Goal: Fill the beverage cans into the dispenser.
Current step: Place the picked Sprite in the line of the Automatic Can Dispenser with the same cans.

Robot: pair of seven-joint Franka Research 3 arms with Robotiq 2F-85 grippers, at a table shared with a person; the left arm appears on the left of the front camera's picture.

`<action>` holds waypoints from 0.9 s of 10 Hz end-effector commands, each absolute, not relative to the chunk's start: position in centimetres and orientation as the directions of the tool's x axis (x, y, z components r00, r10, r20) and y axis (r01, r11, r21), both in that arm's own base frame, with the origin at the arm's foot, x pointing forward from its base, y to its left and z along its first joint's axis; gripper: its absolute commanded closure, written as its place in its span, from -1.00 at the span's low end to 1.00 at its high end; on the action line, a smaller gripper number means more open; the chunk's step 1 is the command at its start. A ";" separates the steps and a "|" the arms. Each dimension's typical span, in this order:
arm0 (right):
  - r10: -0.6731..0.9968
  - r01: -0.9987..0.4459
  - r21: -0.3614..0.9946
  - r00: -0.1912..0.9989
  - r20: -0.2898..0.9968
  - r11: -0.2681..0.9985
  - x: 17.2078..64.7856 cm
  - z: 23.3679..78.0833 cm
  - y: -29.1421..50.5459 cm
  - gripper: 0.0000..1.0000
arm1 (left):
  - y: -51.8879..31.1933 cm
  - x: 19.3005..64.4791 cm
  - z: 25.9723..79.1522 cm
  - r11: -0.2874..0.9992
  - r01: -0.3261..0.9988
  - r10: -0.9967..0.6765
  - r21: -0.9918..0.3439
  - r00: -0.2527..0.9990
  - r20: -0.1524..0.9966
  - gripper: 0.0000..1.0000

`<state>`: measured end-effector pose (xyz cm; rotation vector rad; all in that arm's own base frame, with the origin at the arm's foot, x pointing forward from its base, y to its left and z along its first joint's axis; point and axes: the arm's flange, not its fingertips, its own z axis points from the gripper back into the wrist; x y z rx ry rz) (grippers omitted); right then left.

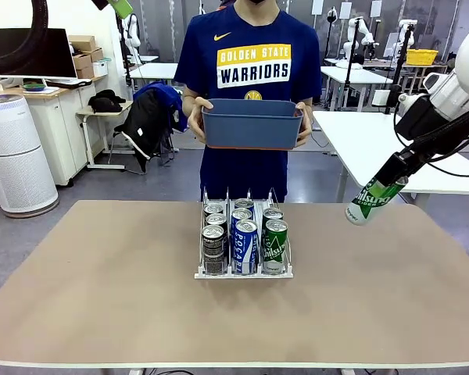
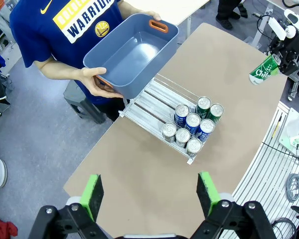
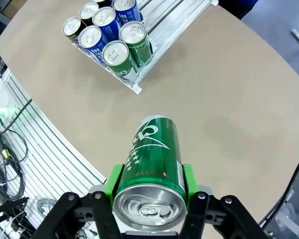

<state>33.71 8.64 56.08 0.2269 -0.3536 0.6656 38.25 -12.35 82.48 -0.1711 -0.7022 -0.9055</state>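
- Worktop [image 1: 102,297]: I see the dispenser [image 1: 243,273] at centre, holding eight cans; its green lane has room behind.
- Right gripper [image 3: 148,185]: jaws clamped on a green can [image 3: 152,164], airborne at the dispenser's 3 o'clock; I'd upright it before lowering.
- Left gripper [image 2: 150,194]: jaws spread wide, empty.

Glossy printed metal cans [image 1: 245,242] with bright silver tops stood in a clear smooth plastic dispenser [image 1: 243,272] on a matt tan tabletop [image 1: 102,297], behind which was a matt blue-grey plastic tub [image 1: 252,123].
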 end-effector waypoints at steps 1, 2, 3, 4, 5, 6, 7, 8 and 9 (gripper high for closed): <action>0.584 -0.638 0.045 0.729 0.358 0.769 34.3 54.5 10.7 -0.16 | -12.2 38.1 82.5 0.622 0.769 -0.662 0.149 0.414 0.624 -1.00; 0.567 -0.622 0.075 0.751 0.337 0.780 34.2 53.2 12.0 -0.16 | -12.2 38.1 82.5 0.622 0.769 -0.662 0.149 0.414 0.624 -1.00; 0.576 -0.634 0.079 0.742 0.343 0.769 33.7 52.2 13.4 -0.16 | -12.2 38.1 82.5 0.622 0.769 -0.662 0.149 0.414 0.624 -1.00; 0.592 -0.647 0.065 0.729 0.343 0.760 33.4 51.3 14.7 -0.16 | -12.2 38.1 82.5 0.622 0.769 -0.662 0.149 0.414 0.624 -1.00; 0.592 -0.648 0.064 0.727 0.349 0.759 32.7 50.4 15.9 -0.16 | -12.2 38.1 82.5 0.622 0.769 -0.662 0.149 0.414 0.624 -1.00; 0.582 -0.636 0.036 0.726 0.365 0.771 32.2 49.6 17.0 -0.16 | -12.2 38.1 82.5 0.622 0.769 -0.662 0.149 0.414 0.624 -1.00; 0.592 -0.661 0.072 0.711 0.379 0.747 31.5 48.2 18.6 -0.16 | -12.2 38.1 82.5 0.622 0.769 -0.662 0.149 0.414 0.624 -1.00; 0.582 -0.664 0.098 0.709 0.397 0.742 30.8 47.1 19.8 -0.16 | -12.2 38.1 82.5 0.622 0.769 -0.662 0.149 0.414 0.624 -1.00; 0.577 -0.664 0.099 0.706 0.410 0.741 30.7 46.0 21.0 -0.16 | -12.2 38.1 82.5 0.622 0.769 -0.662 0.149 0.414 0.624 -1.00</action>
